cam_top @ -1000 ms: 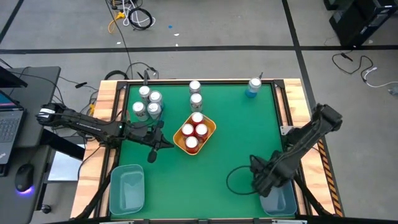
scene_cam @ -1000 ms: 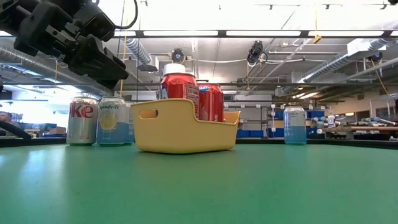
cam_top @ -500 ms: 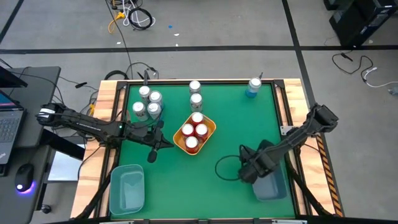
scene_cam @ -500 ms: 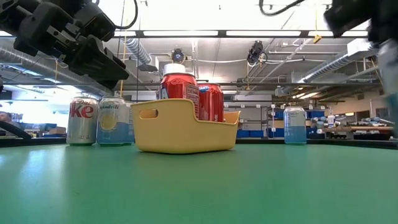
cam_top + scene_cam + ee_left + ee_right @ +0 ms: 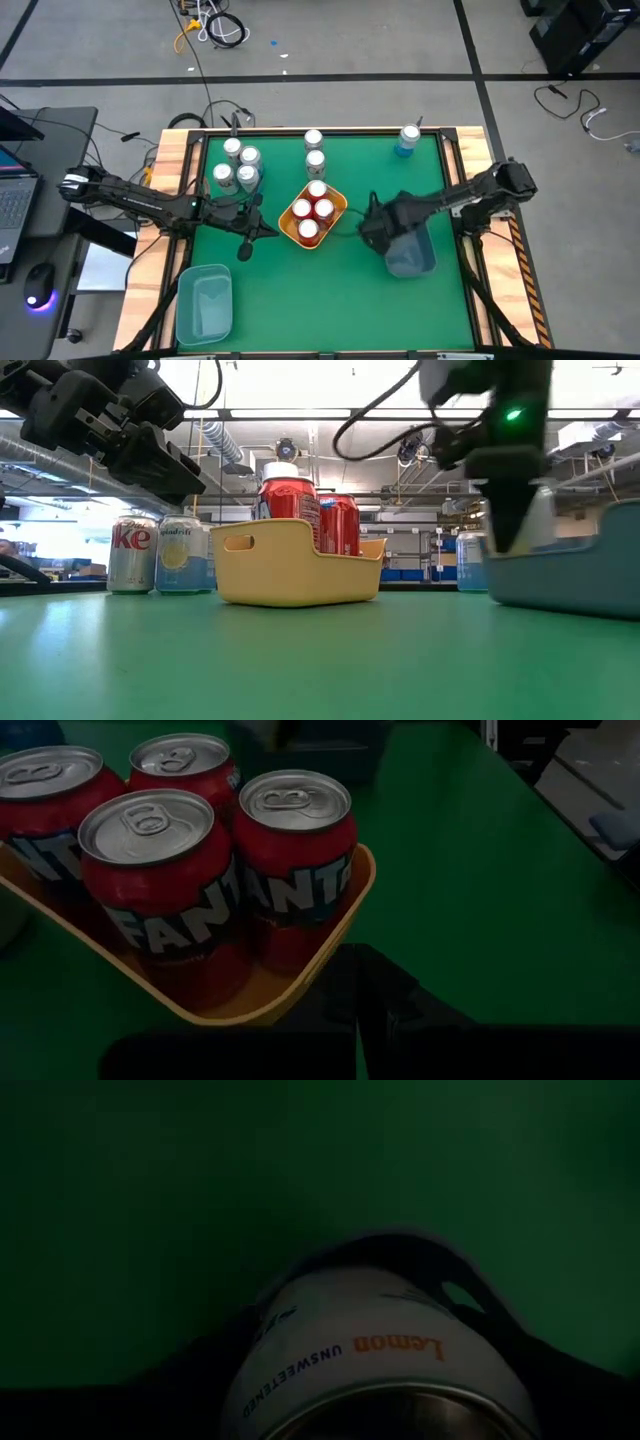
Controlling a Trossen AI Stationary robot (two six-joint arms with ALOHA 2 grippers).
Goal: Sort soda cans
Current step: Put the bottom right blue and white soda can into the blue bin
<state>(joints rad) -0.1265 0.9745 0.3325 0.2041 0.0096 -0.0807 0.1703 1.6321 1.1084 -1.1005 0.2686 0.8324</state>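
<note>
A yellow bin (image 5: 338, 203) at the table's middle holds several red soda cans (image 5: 150, 880). My left gripper (image 5: 355, 1005) is shut just short of the bin's near left corner, waiting. My right gripper (image 5: 375, 228) hangs right of the yellow bin, pointing steeply down, shut on a silver-grey soda can with a lemon label (image 5: 380, 1350). A translucent blue-grey bin (image 5: 412, 252) lies right against that gripper, on its right. Several silver cans (image 5: 238, 165) stand at the far left. Two more (image 5: 314, 150) and a light blue one (image 5: 408, 140) stand along the far edge. My right gripper has the lemon can's sides (image 5: 300, 1342) between its two fingers, which come from above, pointing steeply down. The can is upright, top toward the wrist. Whether it stands inside the blue-grey bin's left end (image 5: 500, 575), or the fingers touch that bin, I cannot tell.
A second blue-grey bin (image 5: 205, 300) sits at the near left corner. Green table lies bare between the bins and along the near edge (image 5: 320, 310). Wooden rails (image 5: 480, 150) border the table's sides.
My right gripper has swept from the near right corner toward the table's middle and the yellow bin, sinking a little and tipping steeper. The blue-grey bin has come along beside it, from the near right corner to right of the yellow bin.
</note>
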